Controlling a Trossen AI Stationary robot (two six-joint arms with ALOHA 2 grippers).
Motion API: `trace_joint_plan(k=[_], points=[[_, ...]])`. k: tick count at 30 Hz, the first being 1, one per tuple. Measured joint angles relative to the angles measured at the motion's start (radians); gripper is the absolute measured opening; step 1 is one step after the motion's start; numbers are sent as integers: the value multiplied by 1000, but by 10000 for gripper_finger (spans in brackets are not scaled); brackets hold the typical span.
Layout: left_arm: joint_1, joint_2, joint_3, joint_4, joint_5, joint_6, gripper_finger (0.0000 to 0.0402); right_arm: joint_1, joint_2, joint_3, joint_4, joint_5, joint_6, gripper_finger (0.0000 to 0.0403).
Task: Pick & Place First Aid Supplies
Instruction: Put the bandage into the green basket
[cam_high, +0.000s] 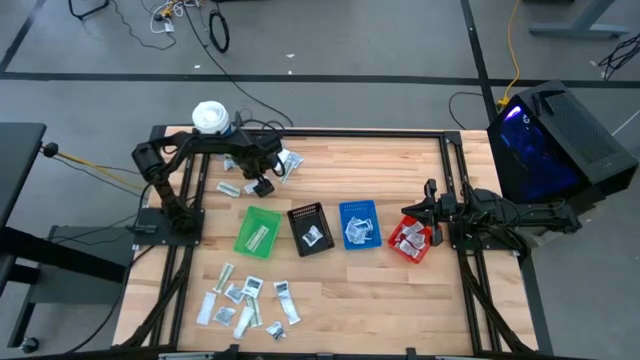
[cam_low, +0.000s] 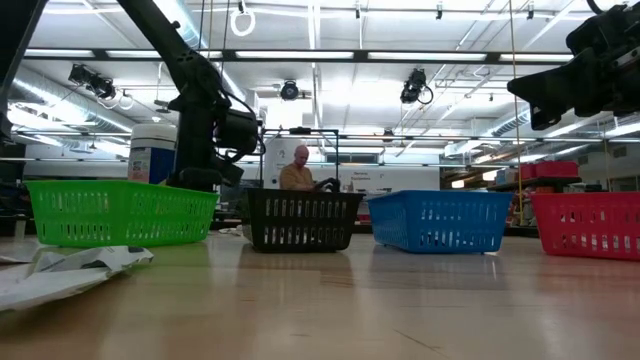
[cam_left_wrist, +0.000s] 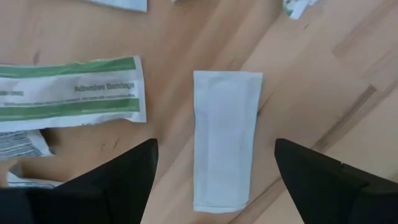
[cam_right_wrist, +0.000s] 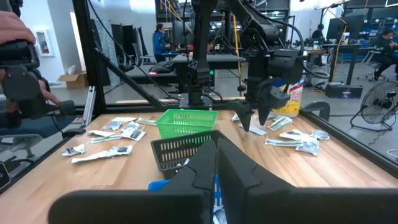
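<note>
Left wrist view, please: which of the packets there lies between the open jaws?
The plain white sachet, unprinted and lengthwise between the left gripper's jaws. The green-striped adhesive bandage packet lies off to one side, outside them.

Both arms are matt black, jointed, with black cables; each hand (cam_left_wrist: 214, 171) carries two dark wedge-shaped fingers.

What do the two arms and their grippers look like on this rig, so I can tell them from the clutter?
Both arms are black, jointed and slim, with black cabling along the links. The left gripper has two dark, wedge-shaped fingers with plain matte faces and no markings. The right gripper is the same black build; its fingers are smooth, tapered and dark.
</note>
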Motion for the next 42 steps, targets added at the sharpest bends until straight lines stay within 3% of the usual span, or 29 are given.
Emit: trace_joint_plan(k=[12,30,35,42], points=[[-2,16,2,0,5,3,327,0,0,0,0,0,0,23],[-2,17,1,-18,31,3,144,0,0,0,0,0,0,23],[-2,17,1,-18,32,3,124,0,0,0,0,0,0,23],[-2,8,-1,-25,33,2,126,0,0,0,0,0,0,23]])
